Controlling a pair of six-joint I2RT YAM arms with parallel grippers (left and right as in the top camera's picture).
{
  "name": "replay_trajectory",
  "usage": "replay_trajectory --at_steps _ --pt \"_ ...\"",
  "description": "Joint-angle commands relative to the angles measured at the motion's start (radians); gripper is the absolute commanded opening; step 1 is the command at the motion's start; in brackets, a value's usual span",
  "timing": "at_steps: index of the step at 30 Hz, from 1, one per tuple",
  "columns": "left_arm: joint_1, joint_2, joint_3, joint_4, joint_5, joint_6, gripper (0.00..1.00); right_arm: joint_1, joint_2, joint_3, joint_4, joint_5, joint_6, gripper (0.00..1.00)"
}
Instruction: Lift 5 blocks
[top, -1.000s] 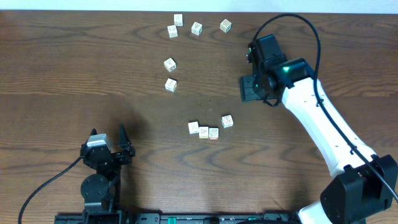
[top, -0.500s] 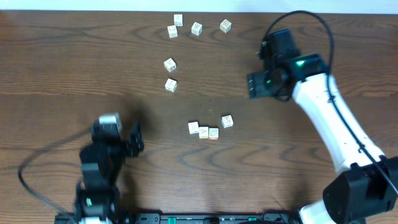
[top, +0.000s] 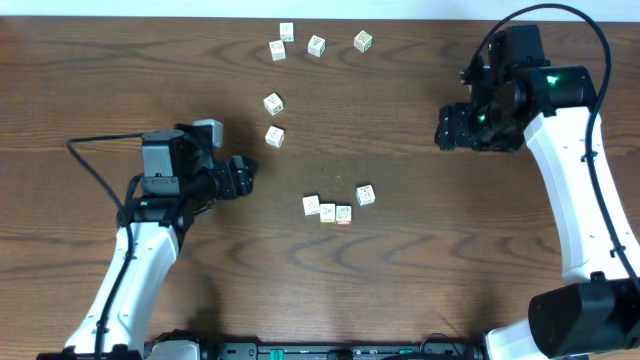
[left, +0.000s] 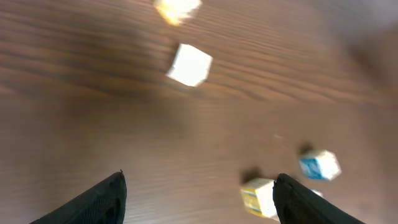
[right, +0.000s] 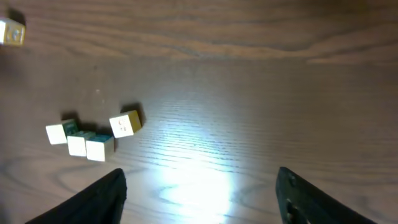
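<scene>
**Blocks (top: 328, 212) at rest on the table; both grippers spread and empty**

Ten blocks lie on the wooden table (top: 100, 80), and none is lifted. The far group (top: 316, 45) is four blocks in a loose row near the far edge. The middle pair (top: 273, 103) lies left of centre, one block nearer than the other, and the two do not touch. The near group (top: 343, 213) is three blocks close together in a row. A fourth block (top: 365, 195) lies just beside the right end of that row.

The left gripper (top: 240, 178) is over the table, left of the near group and nearer than the middle pair. It touches no block. Its fingers (left: 106, 199) stand wide apart with bare wood and a block in view between them. The left wrist view is blurred, with two blocks ahead.

The right gripper (top: 452, 130) is at the right, well apart from every block. Its fingers (right: 298, 196) are also spread wide and hold nothing. In its wrist view the near group (right: 76, 144) lies to the left.
</scene>
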Motion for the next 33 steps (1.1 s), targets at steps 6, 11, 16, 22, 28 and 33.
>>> replay_trajectory --at_steps 6,11,16,22,28,33 --pt "-0.043 -0.002 0.043 0.027 -0.011 -0.068 0.76 -0.003 -0.008 0.012 0.044 -0.067 -0.036 0.77" --pt "-0.156 0.043 0.069 0.028 -0.208 -0.075 0.76 -0.003 -0.008 0.012 0.041 -0.057 -0.040 0.78" --pt "-0.256 0.179 0.152 0.026 -0.359 0.037 0.76 -0.003 -0.008 0.012 0.049 -0.012 -0.040 0.78" --pt "-0.251 0.353 0.298 -0.048 -0.387 0.211 0.76 -0.005 -0.008 0.012 0.045 0.017 -0.040 0.78" --pt "-0.252 0.462 0.423 -0.082 -0.437 0.242 0.76 -0.004 -0.008 0.012 0.048 0.021 -0.040 0.78" --pt "-0.251 0.482 0.429 -0.047 -0.438 0.273 0.76 -0.004 -0.008 0.012 0.053 0.021 -0.040 0.78"
